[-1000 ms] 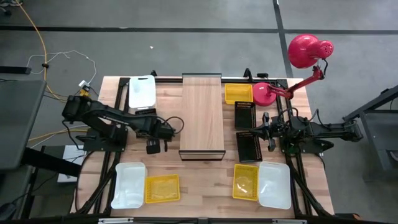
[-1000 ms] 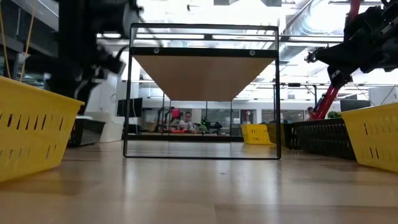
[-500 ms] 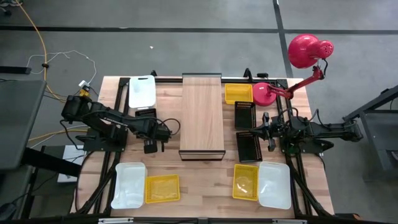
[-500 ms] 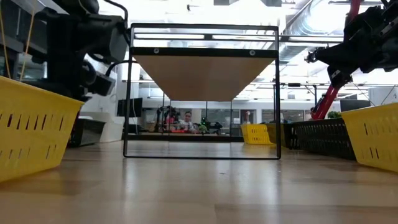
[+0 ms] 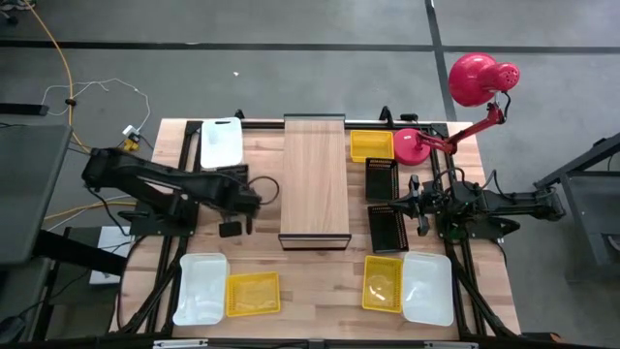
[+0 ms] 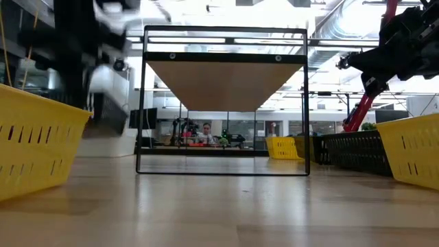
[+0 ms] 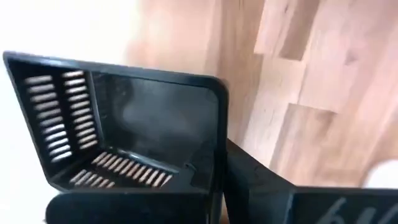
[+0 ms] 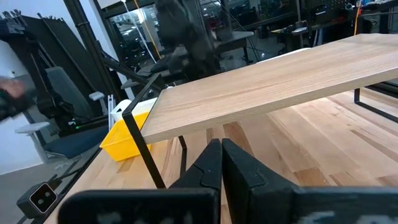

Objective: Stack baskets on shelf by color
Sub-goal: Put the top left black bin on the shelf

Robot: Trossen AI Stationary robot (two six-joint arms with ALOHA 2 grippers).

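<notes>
Fingers of our left gripper (image 5: 254,193) pinch one wall of a black basket (image 7: 124,134), so it hangs clear of the table beside the shelf (image 5: 314,179), probably bound for its bare top. Our right gripper (image 5: 385,206) waits on the far side over the black baskets (image 5: 385,204), fingers closed on nothing.

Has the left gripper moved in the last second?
Yes. The left gripper has risen higher above the table, now shut on a black basket.
</notes>
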